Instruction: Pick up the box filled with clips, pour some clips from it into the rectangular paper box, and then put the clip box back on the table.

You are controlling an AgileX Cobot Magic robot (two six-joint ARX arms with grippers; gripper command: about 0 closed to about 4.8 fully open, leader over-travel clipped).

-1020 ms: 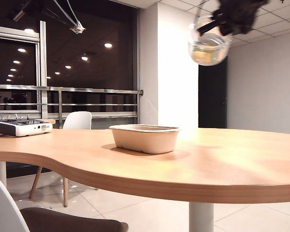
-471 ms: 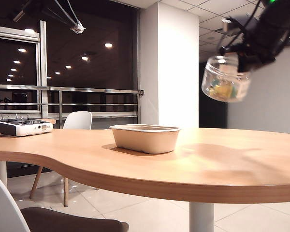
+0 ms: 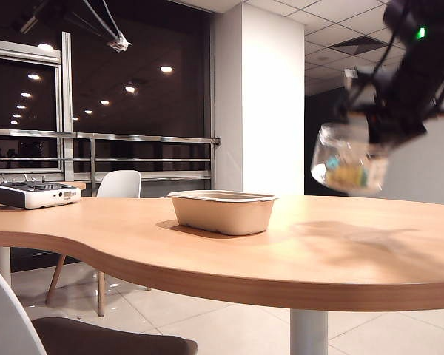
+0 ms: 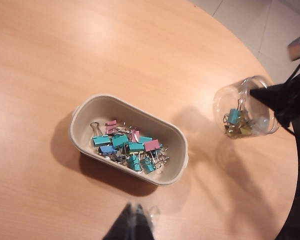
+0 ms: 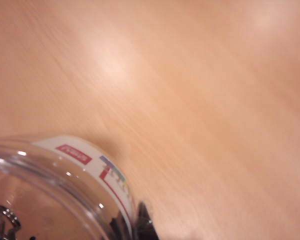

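The box filled with clips [image 3: 346, 160], a clear round jar, hangs above the table [image 3: 318, 251] to the right of the rectangular paper box [image 3: 222, 197]. My right gripper [image 3: 371, 126] is shut on the jar's wall near its rim. A few clips [image 4: 235, 120] lie in the jar [image 4: 242, 106]. The beige tray [image 4: 81, 111] holds a pile of teal, pink and blue clips [image 4: 127, 145]. In the right wrist view the jar [image 5: 55, 190] fills one corner beside my right gripper [image 5: 140, 222]. My left gripper [image 4: 134, 214] hovers shut and empty above the table near the tray.
A white-grey controller [image 3: 33, 194] sits at the table's far left. A white chair [image 3: 120, 183] stands behind the table and another chair [image 3: 7, 318] is in front. The table's curved front edge [image 3: 207, 285] runs across the exterior view.
My right gripper has carried the jar down and to the right, from high above the tray's right end to just above the table, turning it towards upright. The left gripper has stayed still.
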